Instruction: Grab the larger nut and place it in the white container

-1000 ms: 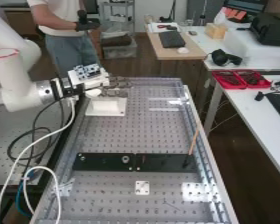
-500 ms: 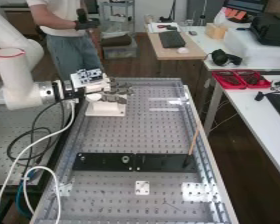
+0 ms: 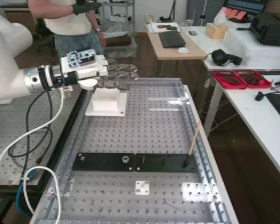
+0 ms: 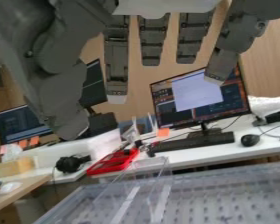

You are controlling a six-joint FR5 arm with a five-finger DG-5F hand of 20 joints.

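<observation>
- I see a long metal bench [image 3: 114,137], its top covered in rows of small holes, running away from me in the high view.
- A white desk [image 3: 252,107] stands beyond the bench's right side, well apart from the arm.
- My white arm [image 3: 9,82] comes in from the left of the high view, reaching across the bench's far end.
- A computer monitor [image 4: 200,100] stands on a white desk in the wrist view, a keyboard [image 4: 194,142] in front of it.
- A flat black bar [image 3: 101,167] lies across the near part of the bench.
- The dark grey hand [image 3: 121,71] is open, its fingers [image 4: 152,40] extended and apart, gripping nothing; in the high view it appears just above the white container, with the fingers pointing right.
- The white container [image 3: 107,103] stands upright on the bench, near its far left corner.
- A thin wooden stick [image 3: 194,139] leans, tilted, at the bar's right end.
- A small white square plate [image 3: 142,188] lies nearer to me than the bar.
- The larger nut, small and round, sits on the bar.
</observation>
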